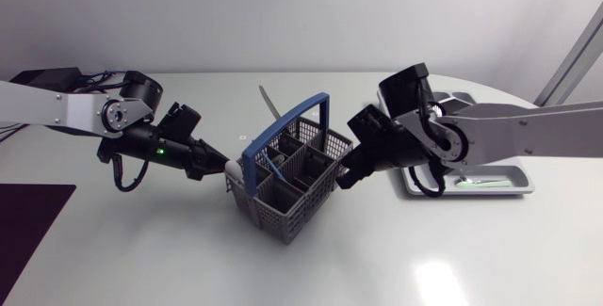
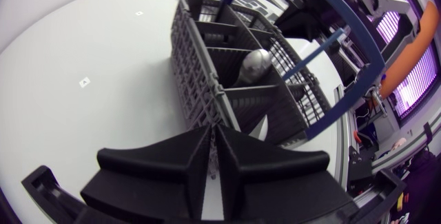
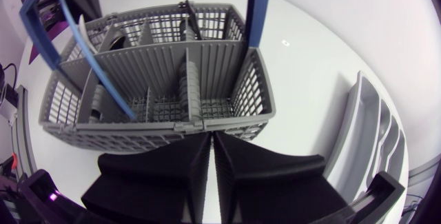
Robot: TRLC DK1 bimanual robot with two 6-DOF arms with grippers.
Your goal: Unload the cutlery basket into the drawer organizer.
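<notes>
Basket: A grey cutlery basket (image 1: 303,214) (image 2: 196,65) (image 3: 207,65) with a blue handle (image 1: 252,155) is pictured at the middle of the white desk (image 1: 424,259), turned cornerwise to the camera.
Left hand: The left hand (image 1: 222,168) (image 2: 213,131) is held at the basket's left corner. Its fingers are pressed almost together, and a strip of the grey wall is seen pinched in the narrow gap between them.
Right hand: The right hand (image 1: 341,176) (image 3: 211,138) is held high by the top rim on the opposite side of the basket. Its fingers are pressed together, and nothing is seen between them.
Cutlery: The rounded bowl of a spoon (image 2: 256,65) is shown in one of the middle compartments. A slim blade (image 1: 268,104) is seen standing above the rim at the far side.
Organizer: A grey drawer organizer (image 1: 526,178) (image 3: 372,134) is laid on the desk to the right of the basket and apart from it, partly covered by the right arm (image 1: 509,127). A spoon with a pale green handle is held in its front slot.
</notes>
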